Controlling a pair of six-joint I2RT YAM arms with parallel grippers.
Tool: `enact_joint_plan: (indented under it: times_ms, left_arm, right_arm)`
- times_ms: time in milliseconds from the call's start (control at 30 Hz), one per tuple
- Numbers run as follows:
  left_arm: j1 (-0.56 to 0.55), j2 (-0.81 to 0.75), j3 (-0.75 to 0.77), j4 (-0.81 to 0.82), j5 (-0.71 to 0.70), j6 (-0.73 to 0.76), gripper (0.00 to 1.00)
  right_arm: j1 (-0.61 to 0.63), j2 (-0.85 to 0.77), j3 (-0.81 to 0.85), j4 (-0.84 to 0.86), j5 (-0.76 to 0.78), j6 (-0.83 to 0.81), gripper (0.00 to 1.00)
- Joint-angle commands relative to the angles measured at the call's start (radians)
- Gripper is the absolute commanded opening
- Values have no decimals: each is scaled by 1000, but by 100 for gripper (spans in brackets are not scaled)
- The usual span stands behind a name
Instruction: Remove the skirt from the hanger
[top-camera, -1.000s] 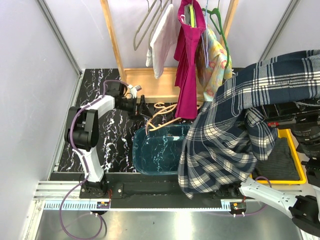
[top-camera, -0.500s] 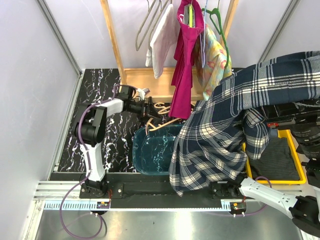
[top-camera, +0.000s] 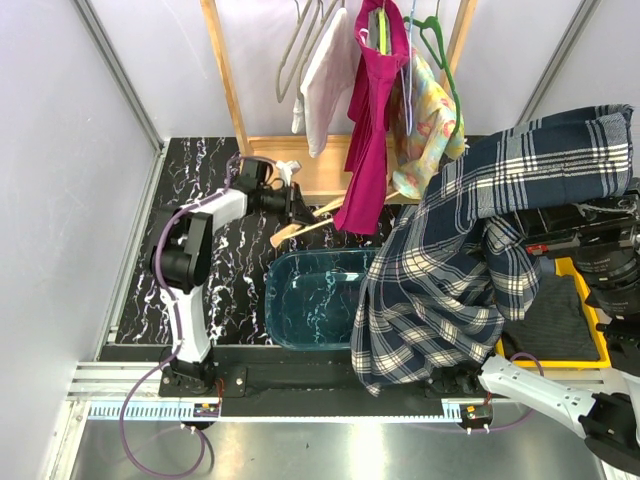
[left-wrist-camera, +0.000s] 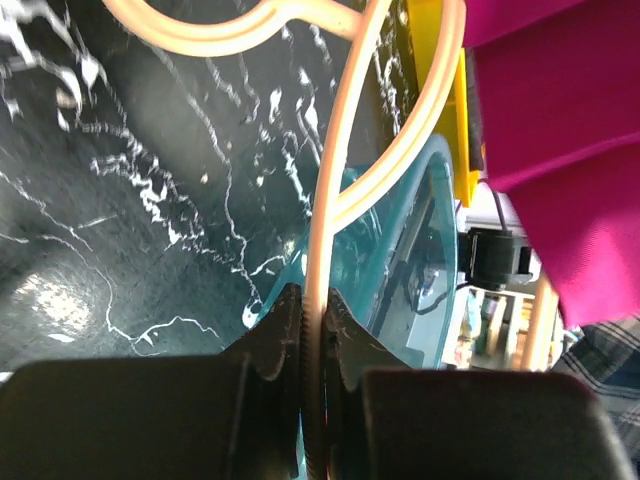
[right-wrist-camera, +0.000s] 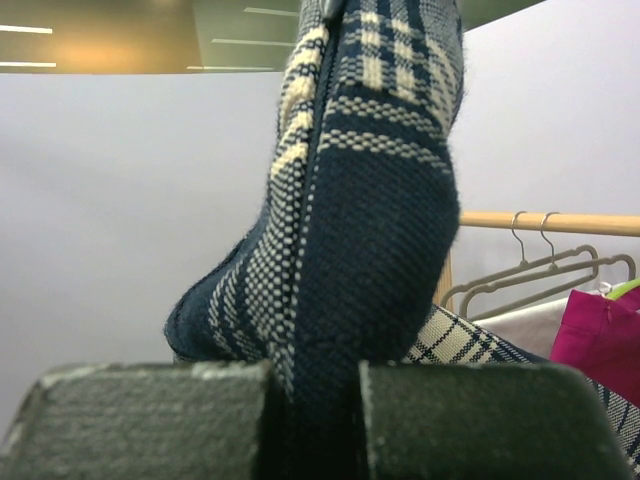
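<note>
The navy plaid skirt hangs in the air at the right, draped down over the table's near edge. My right gripper is shut on a fold of the skirt; from above the cloth hides that gripper. The peach hanger is held just above the table beside the rack, with my left gripper shut on it. In the left wrist view one thin bar of the hanger runs straight between the shut jaws of my left gripper. No skirt cloth shows on the hanger.
A teal bin sits in front of the arms. The wooden rack behind carries a magenta garment, a white one, a floral one and bare hangers. A yellow tray is at the right.
My left gripper reached to the hanger at the bin's far edge, shut on it and lifted it toward the rack. The skirt swung left, then back right.
</note>
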Motion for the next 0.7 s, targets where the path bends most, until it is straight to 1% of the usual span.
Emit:
enact_joint_plan:
  times_ms: [0, 67, 100, 133, 167, 200, 233, 267, 333, 367, 433, 467, 500, 567, 600, 667]
  left_arm:
    - [34, -166, 93, -63, 9, 76, 0]
    - [68, -246, 107, -215, -20, 191, 0]
    - [82, -275, 113, -281, -71, 246, 0]
    - [95, -306, 119, -422, -108, 368, 0]
    - [135, -369, 115, -482, -141, 412, 0]
    - [158, -404, 107, -531, -206, 468, 0]
    - [189, -441, 96, -609, -231, 531, 0]
    - [256, -513, 55, -635, -247, 552, 0]
    - [348, -587, 18, -707, -290, 607, 0]
    - [434, -652, 4, -732, -304, 631, 0]
    - [518, -712, -29, -799, -369, 720, 0]
    - [602, -764, -40, -810, -386, 745, 0]
    - [644, -788, -55, -821, -413, 763, 0]
    - [725, -818, -89, -873, -435, 829, 0]
    - [738, -819, -92, -898, -470, 851, 0]
    - [793, -823, -143, -933, -475, 904, 0]
  right_arm:
    - [2, -21, -7, 90, 29, 8, 0]
    - [2, -28, -13, 90, 24, 0, 0]
    - [4, -31, -16, 90, 23, -6, 0]
    - [2, -32, -17, 88, 23, -12, 0]
    - [4, -32, -20, 88, 26, -20, 0]
    - [2, -31, -22, 90, 29, -41, 0]
    - [2, -28, -27, 90, 41, -53, 0]
    - [2, -23, -31, 93, 50, -69, 0]
    - [2, 9, -40, 113, 57, -108, 0]
    - [2, 24, -46, 145, 57, -125, 0]
    - [2, 92, -40, 159, 57, -188, 0]
    - [4, 116, -30, 159, 54, -207, 0]
    - [2, 141, -22, 160, 46, -243, 0]
    - [2, 211, -10, 229, 31, -265, 0]
    - [2, 251, -7, 251, 21, -280, 0]
    - [2, 299, 28, 280, -14, -300, 0]
